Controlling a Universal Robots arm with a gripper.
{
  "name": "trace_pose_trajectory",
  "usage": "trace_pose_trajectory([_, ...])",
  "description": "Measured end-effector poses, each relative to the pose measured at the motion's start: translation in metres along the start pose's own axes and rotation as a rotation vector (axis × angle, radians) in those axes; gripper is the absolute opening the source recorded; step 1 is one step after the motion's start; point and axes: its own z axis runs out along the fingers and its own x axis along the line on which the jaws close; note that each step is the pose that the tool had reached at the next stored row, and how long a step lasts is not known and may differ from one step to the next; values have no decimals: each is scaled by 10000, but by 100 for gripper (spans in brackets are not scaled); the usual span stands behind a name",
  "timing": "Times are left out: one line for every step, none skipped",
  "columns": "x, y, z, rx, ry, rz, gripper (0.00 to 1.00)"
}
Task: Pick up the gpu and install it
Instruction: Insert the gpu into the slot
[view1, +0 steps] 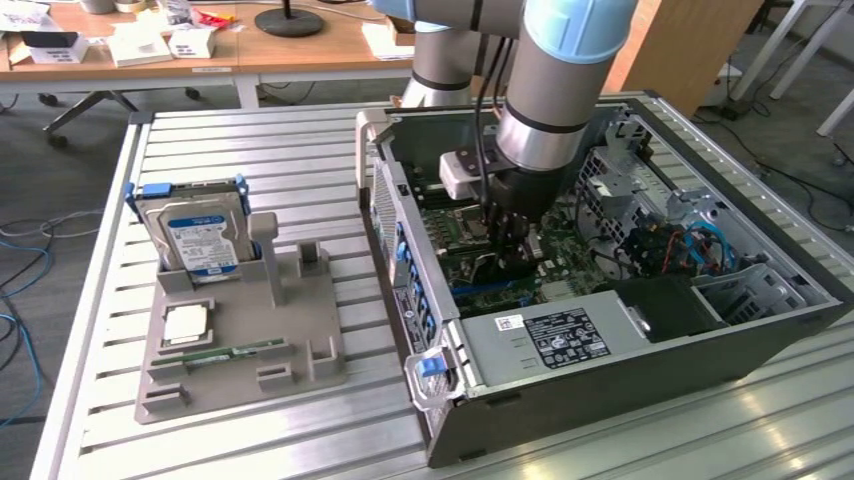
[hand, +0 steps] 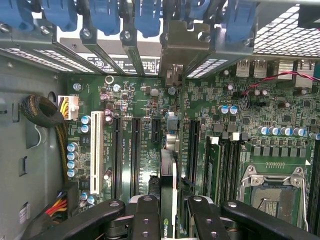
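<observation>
Gpu (hand: 168, 182), one, in end effector (hand: 171, 216)

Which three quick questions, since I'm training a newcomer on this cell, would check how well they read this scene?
1. True or false: the hard drive lies inside the computer case.
2. The fingers are closed on: A) a memory stick, B) the gpu, C) a power supply.
3. Fill in: inside the case, the gpu is held edge-on over the green ____.

Key: 1 false, it stands outside the case; 2 B; 3 motherboard.
</observation>
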Motion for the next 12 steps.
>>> trace_pose_trajectory([0,2,0,23,0,-2,26])
trace_pose_trajectory([0,5,0,45,0,-3,26])
trace_pose_trajectory([0,9,0,62,0,-4,26])
trace_pose_trajectory([0,13,0,82,0,-5,26])
trace_pose_trajectory([-1,16,0,96,0,-6,26])
trace_pose_trajectory([-1,17,0,100,0,-7,26])
trace_pose_trajectory([-1,22,0,111,0,-7,26])
trace_pose_trajectory([0,28,0,131,1,-7,26])
trace_pose_trajectory([-1,32,0,149,1,-7,26])
trace_pose_trajectory([-1,33,0,153,1,-7,26])
trace_pose_trajectory([-1,33,0,154,1,-8,26])
trace_pose_trajectory([-1,33,0,156,0,-8,26])
